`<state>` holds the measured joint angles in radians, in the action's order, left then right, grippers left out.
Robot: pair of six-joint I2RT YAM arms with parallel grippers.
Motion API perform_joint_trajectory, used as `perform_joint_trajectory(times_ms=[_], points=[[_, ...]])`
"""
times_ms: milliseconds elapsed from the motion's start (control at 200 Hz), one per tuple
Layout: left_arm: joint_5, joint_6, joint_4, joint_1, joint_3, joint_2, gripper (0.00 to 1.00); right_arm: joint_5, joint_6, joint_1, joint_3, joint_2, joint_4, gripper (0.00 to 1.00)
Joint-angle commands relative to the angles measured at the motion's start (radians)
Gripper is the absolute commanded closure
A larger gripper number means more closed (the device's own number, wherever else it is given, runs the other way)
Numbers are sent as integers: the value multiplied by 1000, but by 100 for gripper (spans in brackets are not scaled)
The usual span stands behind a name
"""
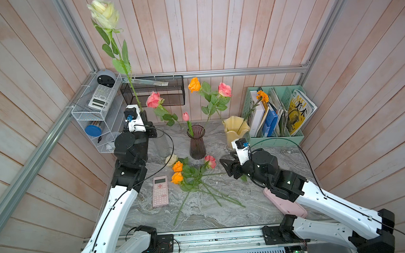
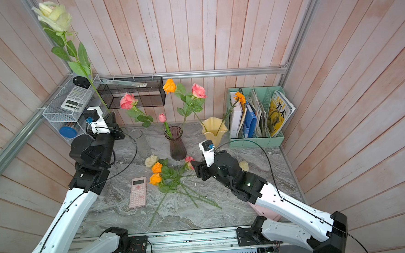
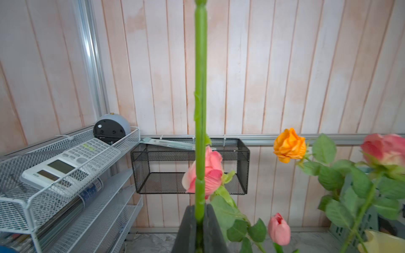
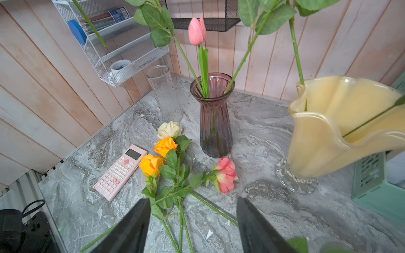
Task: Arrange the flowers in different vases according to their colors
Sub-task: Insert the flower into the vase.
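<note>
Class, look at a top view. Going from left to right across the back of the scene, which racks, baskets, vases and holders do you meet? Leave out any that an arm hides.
White wire rack → black mesh basket → purple vase → yellow vase → green file holder.

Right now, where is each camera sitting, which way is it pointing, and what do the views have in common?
Top views: high above the robot's base, looking down at the marble table; both show the left arm and right arm.
Left wrist: on the raised left arm, facing the back wall and black mesh basket; left hand shut on the cream rose stem.
Right wrist: well above the table, facing the purple vase and loose flowers; open right hand shows.
Shared: both wrist views catch the pink tulip.
</note>
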<state>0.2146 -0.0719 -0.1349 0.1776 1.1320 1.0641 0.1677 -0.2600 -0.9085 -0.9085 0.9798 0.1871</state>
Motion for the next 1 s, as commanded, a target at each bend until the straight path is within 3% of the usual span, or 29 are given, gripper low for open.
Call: perform_joint_trajectory(times_ms=[0, 525, 995], points=[[-50, 11, -130, -66, 35, 43, 100, -51, -38, 38, 45, -42, -10, 32], [-161, 87, -459, -137, -14, 350, 100, -122, -123, 107, 203, -10, -58, 32], [-166, 127, -609, -147, -141, 449, 100, -155, -128, 153, 211, 15, -66, 32]])
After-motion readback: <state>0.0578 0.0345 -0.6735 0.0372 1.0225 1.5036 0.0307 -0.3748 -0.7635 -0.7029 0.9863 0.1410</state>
